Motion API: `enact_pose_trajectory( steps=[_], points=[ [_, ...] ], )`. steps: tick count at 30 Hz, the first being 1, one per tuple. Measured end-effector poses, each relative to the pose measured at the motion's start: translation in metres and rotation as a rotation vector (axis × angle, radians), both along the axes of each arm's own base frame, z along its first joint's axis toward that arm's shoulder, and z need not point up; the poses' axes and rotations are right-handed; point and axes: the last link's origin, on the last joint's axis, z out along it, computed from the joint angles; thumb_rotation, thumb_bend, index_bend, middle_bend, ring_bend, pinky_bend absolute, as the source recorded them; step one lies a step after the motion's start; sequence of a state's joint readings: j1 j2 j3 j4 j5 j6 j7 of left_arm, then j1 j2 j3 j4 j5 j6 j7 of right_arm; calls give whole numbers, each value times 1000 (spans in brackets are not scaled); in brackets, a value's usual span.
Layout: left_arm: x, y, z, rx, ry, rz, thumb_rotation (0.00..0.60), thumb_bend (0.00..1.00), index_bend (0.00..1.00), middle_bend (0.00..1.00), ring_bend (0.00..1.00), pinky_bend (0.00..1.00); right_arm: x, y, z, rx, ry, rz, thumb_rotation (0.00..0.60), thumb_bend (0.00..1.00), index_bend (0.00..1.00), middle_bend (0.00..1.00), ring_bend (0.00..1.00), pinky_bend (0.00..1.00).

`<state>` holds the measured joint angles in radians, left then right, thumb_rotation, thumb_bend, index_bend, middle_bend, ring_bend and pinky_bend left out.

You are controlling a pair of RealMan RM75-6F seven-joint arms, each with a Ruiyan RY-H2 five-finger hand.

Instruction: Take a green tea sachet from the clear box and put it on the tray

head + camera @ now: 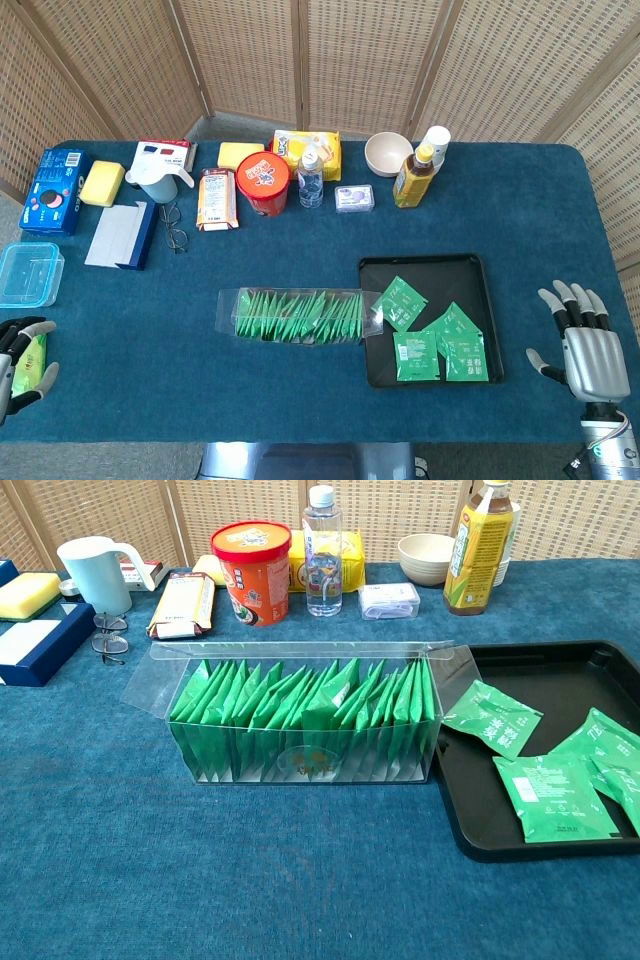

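Note:
The clear box (298, 315) lies in the middle of the table, full of upright green tea sachets (305, 715); its lid flap is open towards the tray. The black tray (430, 275) touches the box's right end. Several green sachets lie flat on it: one at the left (492, 718), one at the front (553, 798), others at the right (612, 748). My right hand (580, 345) hovers right of the tray, fingers spread and holding nothing. My left hand (22, 365) hovers over the table's near left corner, fingers apart, a yellow-green patch at its palm. Neither hand shows in the chest view.
Along the back stand a red cup (263, 182), a water bottle (311, 178), a tea bottle (418, 170), a bowl (388, 153), snack packs (216, 198) and a pale jug (160, 180). Glasses (175, 228), a blue case (122, 235) and a blue tub (28, 273) lie at the left.

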<state>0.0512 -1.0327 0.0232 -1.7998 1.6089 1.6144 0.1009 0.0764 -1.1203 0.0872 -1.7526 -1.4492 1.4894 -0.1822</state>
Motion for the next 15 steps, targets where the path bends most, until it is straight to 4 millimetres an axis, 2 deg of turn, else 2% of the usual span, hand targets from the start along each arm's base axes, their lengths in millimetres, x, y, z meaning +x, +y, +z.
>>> enact_pose_trajectory(
  steps=[15],
  points=[
    [0, -3, -1, -1, -18, -1, 600, 309, 282, 250, 207, 304, -3, 3, 5, -6, -11, 0, 600, 222, 127, 19, 0, 0]
  ],
)
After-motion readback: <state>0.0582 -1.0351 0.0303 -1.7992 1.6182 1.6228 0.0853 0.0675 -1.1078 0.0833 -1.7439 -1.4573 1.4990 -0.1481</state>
